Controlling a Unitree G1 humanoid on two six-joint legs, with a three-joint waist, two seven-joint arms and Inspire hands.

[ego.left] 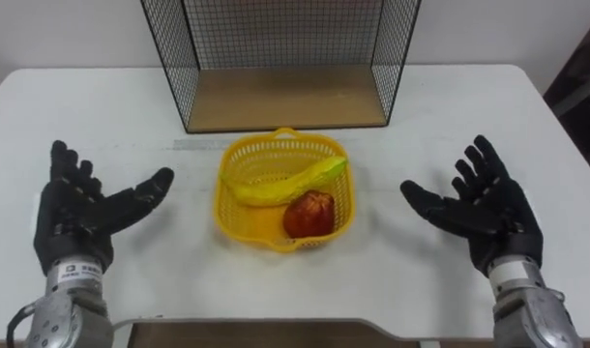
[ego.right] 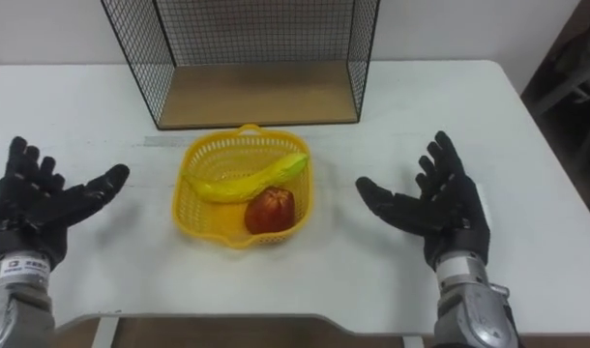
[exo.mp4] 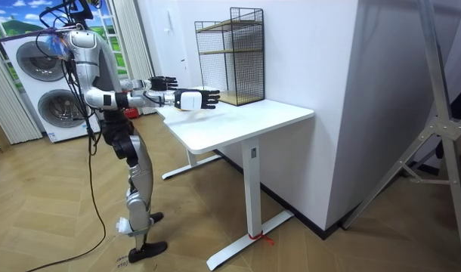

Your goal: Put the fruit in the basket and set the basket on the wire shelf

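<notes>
We find no lettering, number or sign that we can read; the dark print on the small white tag (ego.left: pixel 79 274) at the back of the black left hand (ego.left: pixel 77 217) is too small for us to make out
</notes>
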